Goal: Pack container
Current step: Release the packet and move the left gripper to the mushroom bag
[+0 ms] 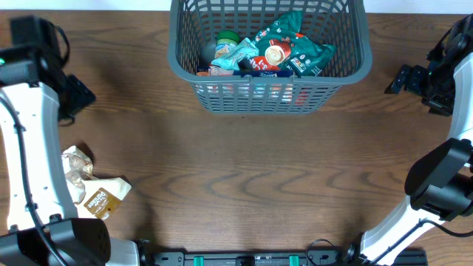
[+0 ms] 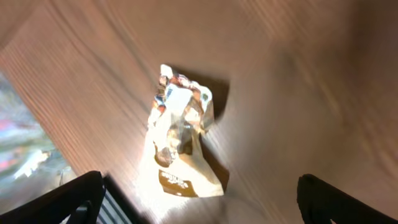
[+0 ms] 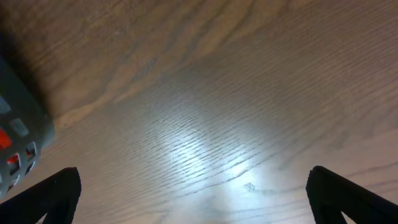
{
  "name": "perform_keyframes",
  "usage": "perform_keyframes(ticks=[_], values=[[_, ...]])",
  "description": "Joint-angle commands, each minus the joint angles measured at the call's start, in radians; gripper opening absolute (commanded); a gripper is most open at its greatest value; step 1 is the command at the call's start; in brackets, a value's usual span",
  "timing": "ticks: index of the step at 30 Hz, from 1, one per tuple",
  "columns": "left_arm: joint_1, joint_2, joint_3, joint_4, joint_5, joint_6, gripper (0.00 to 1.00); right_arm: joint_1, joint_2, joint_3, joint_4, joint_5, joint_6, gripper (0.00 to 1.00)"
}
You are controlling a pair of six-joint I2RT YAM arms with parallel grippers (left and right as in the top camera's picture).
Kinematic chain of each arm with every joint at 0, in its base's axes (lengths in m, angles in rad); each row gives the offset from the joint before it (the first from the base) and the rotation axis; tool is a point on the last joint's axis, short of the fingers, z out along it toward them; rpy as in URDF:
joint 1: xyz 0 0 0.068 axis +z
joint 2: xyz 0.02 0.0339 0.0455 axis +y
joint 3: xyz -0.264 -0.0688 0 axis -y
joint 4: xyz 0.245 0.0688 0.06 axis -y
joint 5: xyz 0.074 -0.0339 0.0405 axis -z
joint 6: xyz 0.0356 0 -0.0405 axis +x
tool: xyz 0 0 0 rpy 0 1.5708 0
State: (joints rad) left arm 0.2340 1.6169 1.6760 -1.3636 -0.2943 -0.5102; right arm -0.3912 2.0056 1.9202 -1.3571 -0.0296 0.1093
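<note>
The dark grey lattice container (image 1: 347,70) stands at the table's far middle and holds several snack packets (image 1: 281,48). A cream and brown snack packet (image 1: 92,188) lies crumpled on the wood at the near left; it also shows in the left wrist view (image 2: 180,140). My left gripper (image 2: 199,199) is open and empty, above the table with the packet ahead of its fingers. Its fingers show in the overhead view. My right gripper (image 3: 193,193) is open and empty over bare wood right of the container, whose corner (image 3: 18,124) shows at the left edge.
The left arm (image 1: 29,140) runs along the table's left side, beside the packet. The right arm (image 1: 443,81) stands at the right edge. A black rail (image 1: 244,258) runs along the near edge.
</note>
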Motion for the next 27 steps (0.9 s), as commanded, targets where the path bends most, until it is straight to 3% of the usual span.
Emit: perform_keyframes(ticks=[1, 5, 13, 27], values=[[0.018, -0.096, -0.172, 0.059, -0.013, -0.100, 0.98, 0.006, 0.009, -0.006, 0.005, 0.003, -0.014, 0.99], [0.072, -0.169, -0.394, 0.200, 0.037, -0.107, 0.98, 0.006, 0.009, -0.006, 0.011, 0.003, -0.013, 0.99], [0.202, -0.188, -0.641, 0.458, 0.218, 0.043, 0.99, 0.006, 0.009, -0.006, 0.013, 0.003, -0.013, 0.99], [0.309, -0.180, -0.725, 0.582, 0.235, 0.298, 0.98, 0.006, 0.009, -0.006, 0.006, 0.003, -0.013, 0.99]])
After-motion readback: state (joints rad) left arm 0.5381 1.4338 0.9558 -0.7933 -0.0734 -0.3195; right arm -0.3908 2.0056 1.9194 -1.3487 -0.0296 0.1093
